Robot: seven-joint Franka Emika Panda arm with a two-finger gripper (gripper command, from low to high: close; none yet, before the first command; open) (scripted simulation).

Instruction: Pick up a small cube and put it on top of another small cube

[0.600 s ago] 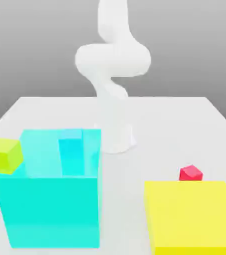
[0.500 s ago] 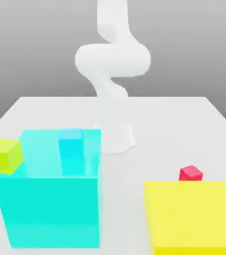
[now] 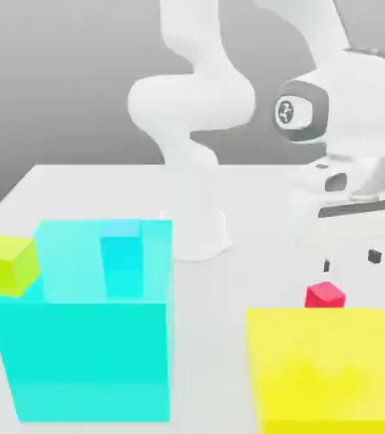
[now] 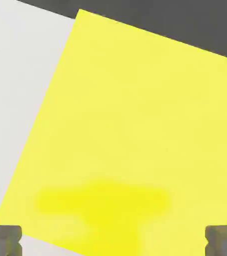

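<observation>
Hovering open above table near red cube [image 3: 325, 295]: tool [image 3: 351, 261].

A pale, plain tabletop [image 3: 255, 195] stands before a grey backdrop [image 3: 60, 85] that darkens downward.

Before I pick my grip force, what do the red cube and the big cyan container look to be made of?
Red cube: probably solid, opaque plastic; plain red faces, no grain.
Cyan container: perhaps smooth plastic; flat, even colour with no visible texture, though painted wood can't be ruled out.
</observation>
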